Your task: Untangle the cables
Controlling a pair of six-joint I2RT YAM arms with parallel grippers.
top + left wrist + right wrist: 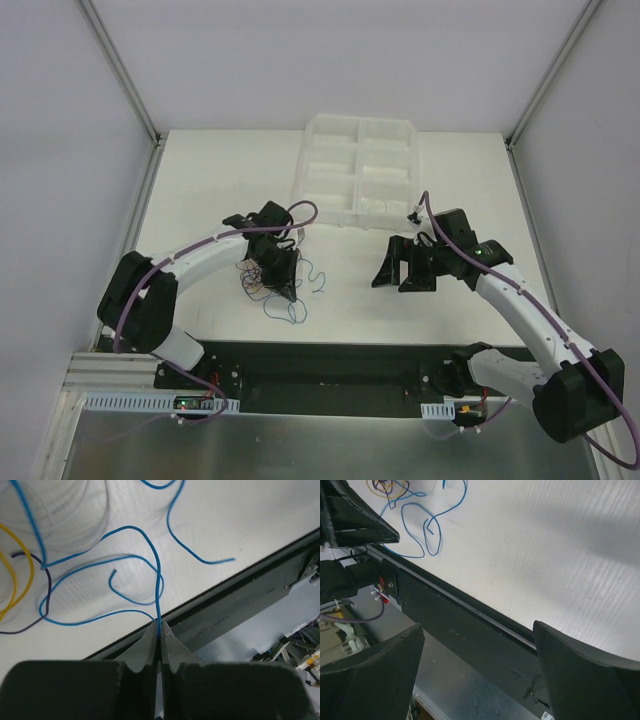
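The cables lie left of centre on the white table: a small curly tangle (254,281) with yellow and dark strands, and loose blue loops (296,305) beside it. My left gripper (288,290) is over the tangle's right edge. In the left wrist view it (160,628) is shut on a blue cable (158,575), which rises from the fingertips. A yellow cable (22,575) and a dark purple cable (48,596) lie at the left. My right gripper (396,276) is open and empty, right of the cables. In its wrist view (477,635) the blue loops (420,525) lie far off.
A clear plastic compartment tray (358,120) stands at the back centre. The black base rail (330,365) runs along the table's near edge, also in the right wrist view (470,625). White walls and metal frame posts enclose the table on three sides.
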